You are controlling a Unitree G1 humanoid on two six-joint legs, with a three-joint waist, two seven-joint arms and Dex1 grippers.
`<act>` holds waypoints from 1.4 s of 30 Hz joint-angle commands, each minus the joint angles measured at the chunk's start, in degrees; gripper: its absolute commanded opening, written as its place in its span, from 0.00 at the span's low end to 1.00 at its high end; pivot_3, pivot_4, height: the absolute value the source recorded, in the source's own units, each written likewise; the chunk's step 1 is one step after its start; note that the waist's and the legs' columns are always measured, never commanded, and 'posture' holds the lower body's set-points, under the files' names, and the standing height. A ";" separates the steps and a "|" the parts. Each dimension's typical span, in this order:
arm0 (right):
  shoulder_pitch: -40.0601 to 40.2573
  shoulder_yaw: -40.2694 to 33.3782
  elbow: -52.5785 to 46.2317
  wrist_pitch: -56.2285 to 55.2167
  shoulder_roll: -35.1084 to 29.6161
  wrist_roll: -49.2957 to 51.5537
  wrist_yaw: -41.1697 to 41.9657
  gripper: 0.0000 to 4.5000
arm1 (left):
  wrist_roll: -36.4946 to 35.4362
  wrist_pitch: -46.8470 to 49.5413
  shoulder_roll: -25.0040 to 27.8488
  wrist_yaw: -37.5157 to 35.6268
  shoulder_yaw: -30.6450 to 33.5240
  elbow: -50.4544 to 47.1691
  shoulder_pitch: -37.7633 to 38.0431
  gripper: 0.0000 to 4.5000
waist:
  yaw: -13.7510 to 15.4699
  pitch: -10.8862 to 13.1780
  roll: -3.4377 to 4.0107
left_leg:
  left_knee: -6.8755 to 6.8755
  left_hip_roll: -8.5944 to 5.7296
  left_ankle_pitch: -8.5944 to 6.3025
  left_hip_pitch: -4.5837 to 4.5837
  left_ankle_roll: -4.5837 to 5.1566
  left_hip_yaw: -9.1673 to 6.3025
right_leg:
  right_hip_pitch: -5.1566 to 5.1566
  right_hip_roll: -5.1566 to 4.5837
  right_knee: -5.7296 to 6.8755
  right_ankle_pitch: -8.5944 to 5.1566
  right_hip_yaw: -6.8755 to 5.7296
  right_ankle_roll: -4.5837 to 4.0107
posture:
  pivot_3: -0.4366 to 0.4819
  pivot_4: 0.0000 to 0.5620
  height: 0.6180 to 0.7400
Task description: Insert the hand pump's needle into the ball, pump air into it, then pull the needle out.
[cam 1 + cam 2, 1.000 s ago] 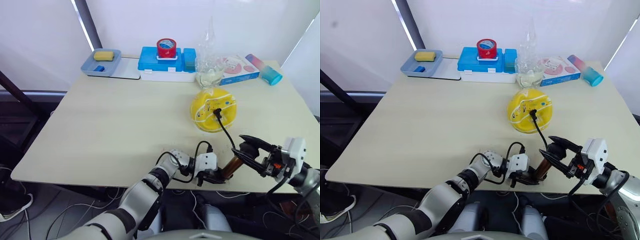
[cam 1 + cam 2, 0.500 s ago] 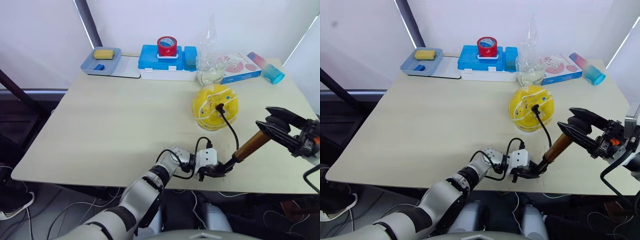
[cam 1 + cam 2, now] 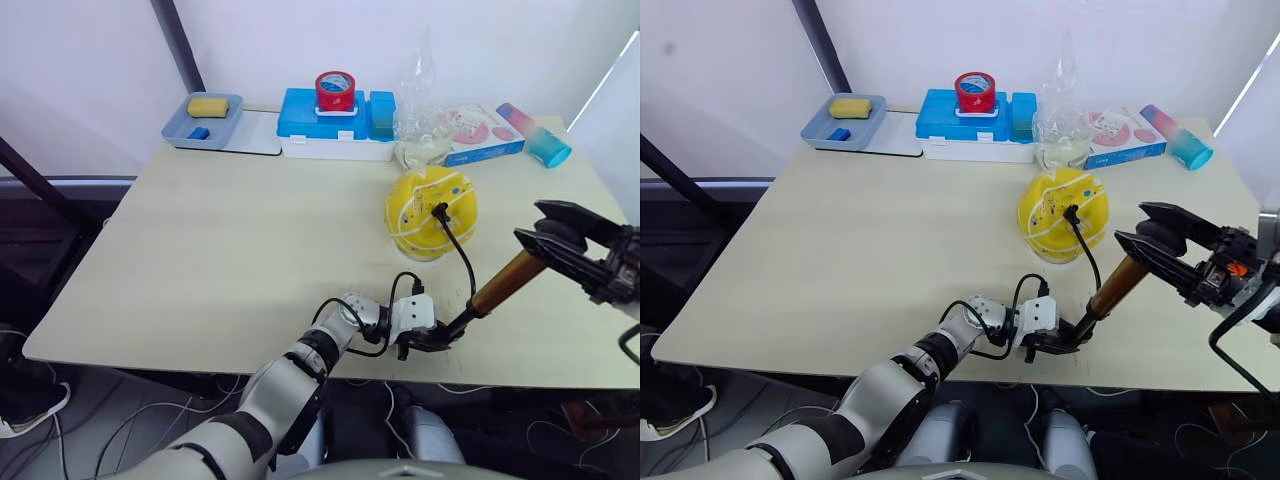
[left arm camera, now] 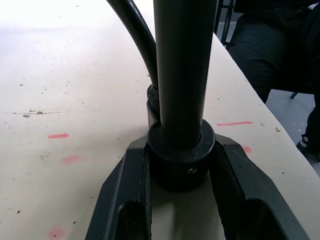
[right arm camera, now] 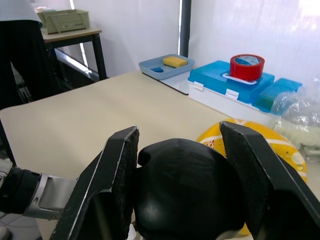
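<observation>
Pumping step under way, judging by the layout: needle (image 3: 437, 210) already sitting in the top of the ball (image 3: 430, 212), the black hose (image 3: 462, 262) looping from there down toward the pump's base.

Ball resting on the table (image 3: 220, 240), just in front of the clear plastic bag (image 3: 420, 110) and near the blue box (image 3: 330, 125) carrying the red tape roll (image 3: 335, 90).

Hand pump (image 3: 500, 285) leaning at a slant just in front of the ball, toward the table's near edge. Left gripper (image 3: 425, 338) clamping narrow on the pump's black base, pinning it to the tabletop. Right gripper (image 3: 560, 235) closing around the black handle knob at the raised end, fingers snug on both sides.

Handling, as a guess: pump stiff and light, smooth metal barrel likely slippery, so gripping the 2 black ends rather than the barrel. Ball soft and light, free to roll, so keeping hose pull gentle. Needle thin, probably easy to bend; drawing straight out along its own line when removing.

Left wrist view showing the base collar seated between the fingers (image 4: 245, 190), plus small red marks on the table. Right wrist view showing the rounded knob (image 5: 185, 190) wedged between both fingers, with the ball just behind it.
</observation>
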 commanded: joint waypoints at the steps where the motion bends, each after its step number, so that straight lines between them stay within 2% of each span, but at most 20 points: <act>1: 3.77 7.66 0.14 -1.71 2.18 -7.40 4.34 0.46 | 1.00 2.38 -0.77 0.24 -0.15 1.35 -0.43 0.25 | -0.04 -0.07 -0.16 | 0.00 0.00 0.00 0.01 0.00 0.00 | 0.00 0.00 0.00 0.00 0.00 0.00 | 0.48 0.27 0.97; 11: 5.29 25.55 12.65 -15.58 12.62 -29.18 8.26 0.46 | 1.41 1.44 0.63 -2.37 -0.59 1.35 1.58 0.25 | -0.06 -0.18 -0.28 | -0.01 0.03 -0.01 0.05 -0.01 -0.03 | 0.00 0.04 0.01 -0.01 -0.02 -0.01 | 0.48 0.27 0.97; 17: 4.44 27.51 16.99 -21.43 15.65 -33.65 9.57 0.46 | 1.09 1.53 0.95 -3.61 -0.50 1.37 2.17 0.25 | -0.13 -0.46 -0.48 | -0.01 0.06 -0.01 0.10 -0.01 -0.06 | 0.01 0.06 0.04 -0.02 -0.03 -0.02 | 0.48 0.27 0.97; 24: 3.00 19.56 8.02 -17.79 11.74 -25.04 9.76 0.46 | 1.09 1.57 1.07 -4.88 -0.32 1.66 2.50 0.25 | -0.01 -0.38 -0.26 | -0.01 0.06 -0.01 0.05 -0.02 -0.07 | -0.01 0.04 0.04 -0.02 -0.04 -0.04 | 0.48 0.27 0.97; 30: -0.16 7.63 1.08 -10.23 4.71 -12.36 7.35 0.46 | 1.23 1.05 1.49 -5.62 -0.49 1.55 2.84 0.25 | 0.06 -0.17 0.10 | -0.02 0.02 -0.02 0.00 -0.02 -0.05 | -0.02 -0.02 0.00 -0.02 -0.06 -0.03 | 0.48 0.27 0.97; 37: -3.63 -4.46 0.06 -4.17 -2.76 -1.41 5.46 0.46 | 1.39 0.86 1.42 -5.70 -0.59 1.68 2.65 0.25 | 0.06 -0.13 0.11 | -0.05 0.01 -0.02 0.00 -0.01 -0.03 | -0.01 -0.03 -0.04 -0.01 -0.06 -0.03 | 0.48 0.27 0.97; 42: -6.97 -9.22 1.22 -0.40 -6.83 5.18 3.34 0.46 | 1.48 0.81 1.29 -5.54 -0.65 1.81 2.50 0.25 | 0.11 -0.04 0.10 | -0.05 0.02 -0.02 -0.01 -0.01 -0.04 | -0.01 -0.03 -0.06 -0.01 -0.06 -0.03 | 0.48 0.27 0.97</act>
